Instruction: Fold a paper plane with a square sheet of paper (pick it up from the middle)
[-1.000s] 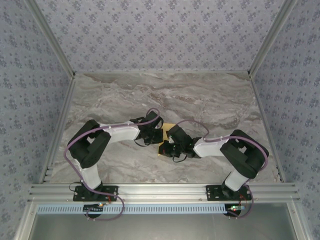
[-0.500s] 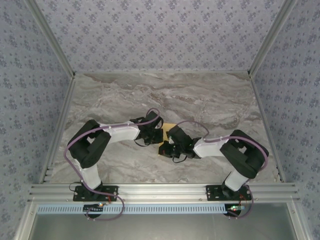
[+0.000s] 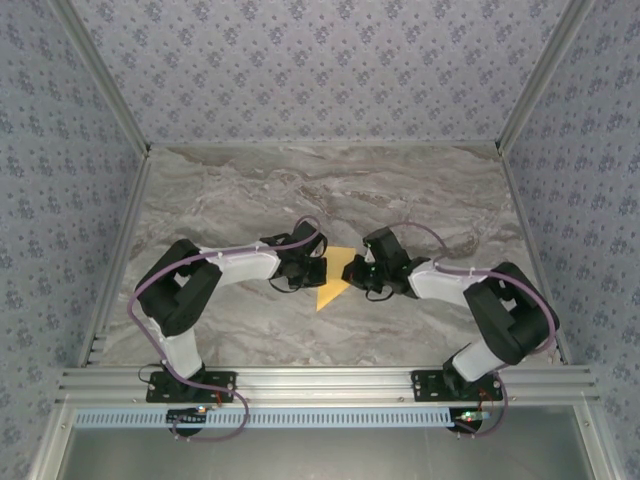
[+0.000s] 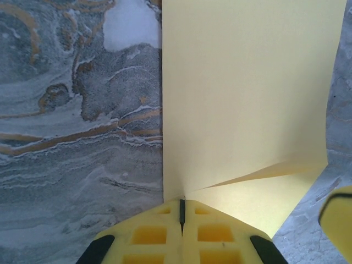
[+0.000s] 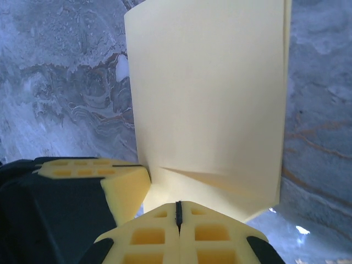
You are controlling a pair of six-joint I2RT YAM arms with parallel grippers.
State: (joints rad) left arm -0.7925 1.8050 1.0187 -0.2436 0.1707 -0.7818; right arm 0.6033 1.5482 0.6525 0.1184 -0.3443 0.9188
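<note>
— The square sheet of paper (image 3: 331,284) is lying at the middle of the bench (image 3: 250,200), maybe lifting slightly; the left gripper (image 4: 181,204) is pinching one edge.

— Right gripper (image 5: 177,207) is clamping the other side. Pulling apart is risking a tear, or a skewed crease.

Grey, marble-veined table (image 3: 250,190) — a folded yellow paper (image 3: 333,283) near its middle.

- A plain, thin yellow-orange sheet of paper (image 3: 333,285) is seen, unpatterned.
- The grey marble-look table (image 3: 250,190) is veined in white and rust.
- The jaws are faced with yellow gridded pads (image 4: 148,236).
</note>
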